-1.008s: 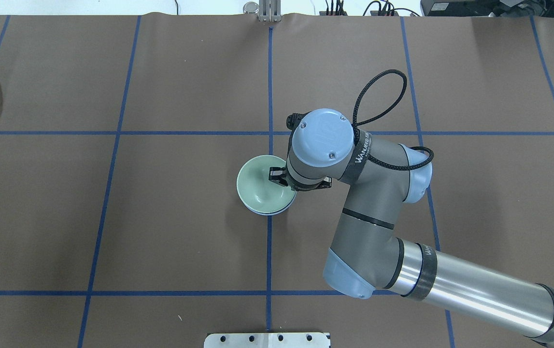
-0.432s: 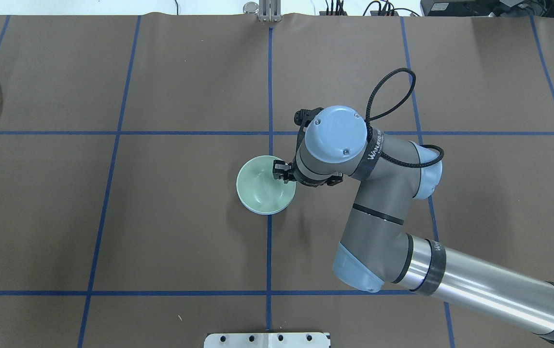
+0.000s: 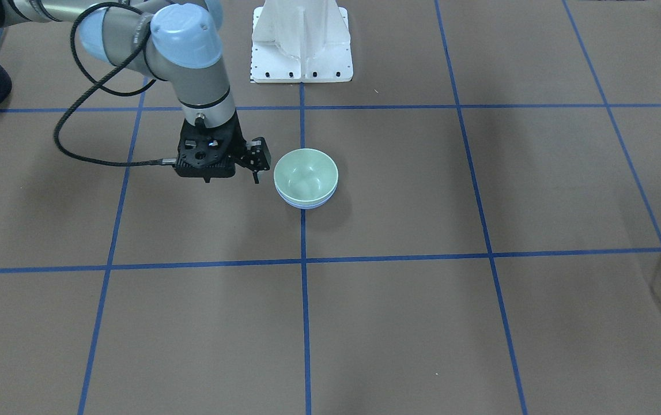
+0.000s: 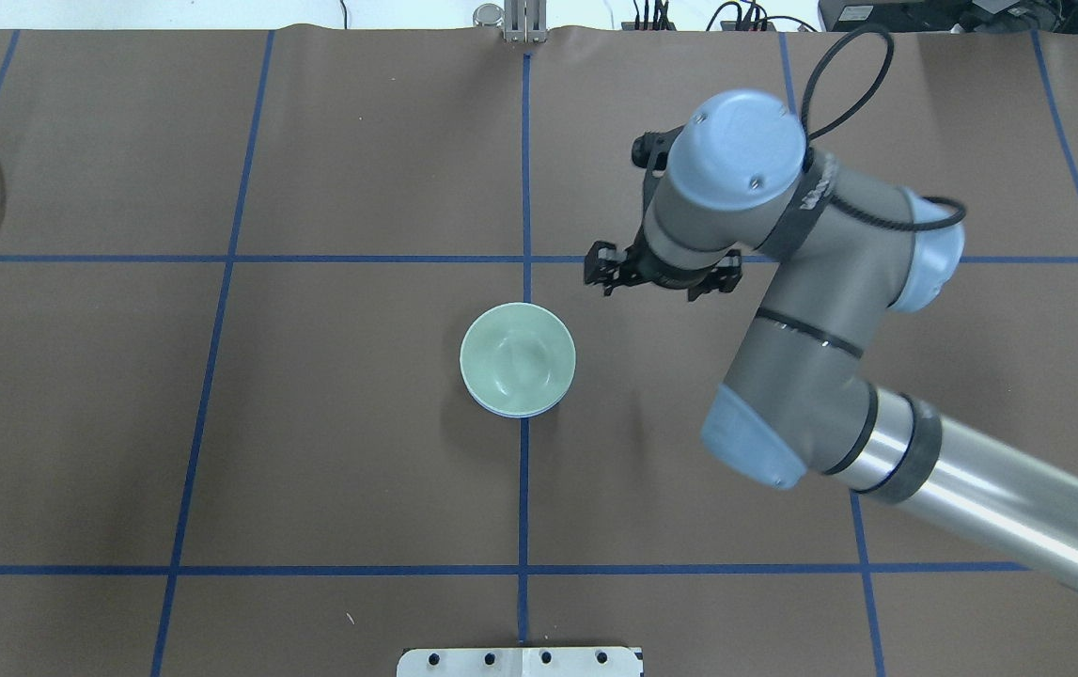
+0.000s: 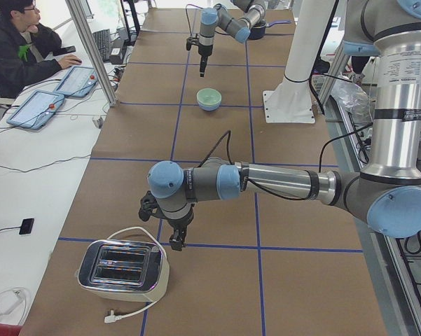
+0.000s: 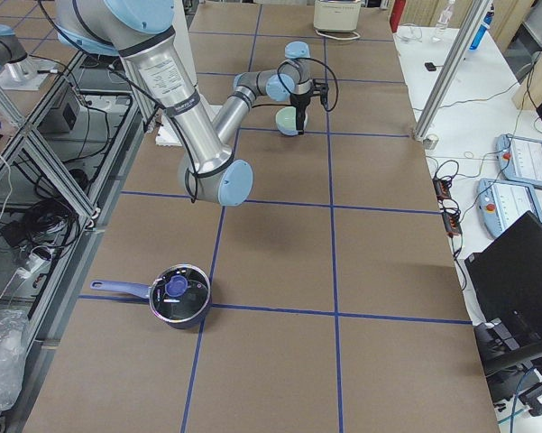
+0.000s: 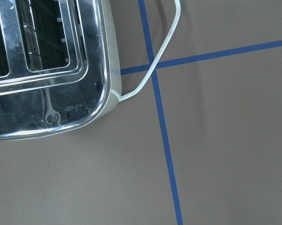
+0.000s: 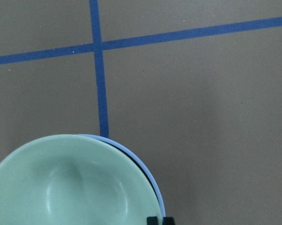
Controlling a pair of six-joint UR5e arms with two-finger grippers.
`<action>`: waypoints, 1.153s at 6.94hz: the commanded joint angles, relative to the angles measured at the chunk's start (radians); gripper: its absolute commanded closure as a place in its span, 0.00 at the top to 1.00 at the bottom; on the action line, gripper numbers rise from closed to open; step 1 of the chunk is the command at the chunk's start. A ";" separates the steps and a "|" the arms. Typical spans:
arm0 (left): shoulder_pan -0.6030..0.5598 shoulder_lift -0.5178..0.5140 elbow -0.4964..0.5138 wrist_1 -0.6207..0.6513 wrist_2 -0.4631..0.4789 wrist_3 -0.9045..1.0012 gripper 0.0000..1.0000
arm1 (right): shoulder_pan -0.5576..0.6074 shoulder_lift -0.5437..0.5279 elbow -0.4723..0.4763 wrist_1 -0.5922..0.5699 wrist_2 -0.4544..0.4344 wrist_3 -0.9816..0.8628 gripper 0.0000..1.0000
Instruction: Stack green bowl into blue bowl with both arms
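Upper bowl [image 4: 517, 355] sits nested inside lower bowl [image 3: 305, 204], rims nearly level. The pair stands near mid-table [image 4: 313, 451] on the centre tape line, in front of the base stand [image 3: 301, 40].

Right tool [image 4: 601, 273] hangs to the robot's right of the bowls and a little farther out, apart from them and touching neither.

Toaster [image 5: 122, 269] stands at the table's far-left end, with its cord [image 7: 155, 61] looping over the tape cross beside it. Left tool [image 5: 175, 241] hangs just beside the toaster, on the side toward mid-table.

Lidded pot [image 6: 179, 296] stands at the far-right end, near the robot's edge, well apart from the bowls.
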 commanded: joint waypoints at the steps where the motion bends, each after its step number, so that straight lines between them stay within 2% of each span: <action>1: 0.000 0.000 0.002 0.000 -0.008 -0.006 0.98 | 0.260 -0.095 -0.017 -0.009 0.153 -0.392 1.00; 2: 0.000 0.000 0.002 -0.001 -0.008 -0.003 0.98 | 0.371 -0.164 -0.027 0.000 0.238 -0.479 1.00; 4: 0.003 -0.002 0.054 -0.107 -0.007 -0.004 0.98 | 0.557 -0.317 -0.024 0.001 0.293 -0.698 1.00; 6: 0.003 -0.003 0.048 -0.127 -0.008 -0.004 0.98 | 0.733 -0.492 -0.024 0.001 0.320 -1.041 1.00; 7: 0.003 -0.002 0.043 -0.127 -0.008 -0.004 0.98 | 0.801 -0.567 -0.024 0.001 0.321 -1.155 1.00; 8: 0.003 0.000 0.046 -0.129 -0.008 0.005 0.98 | 0.833 -0.651 -0.023 0.002 0.318 -1.172 1.00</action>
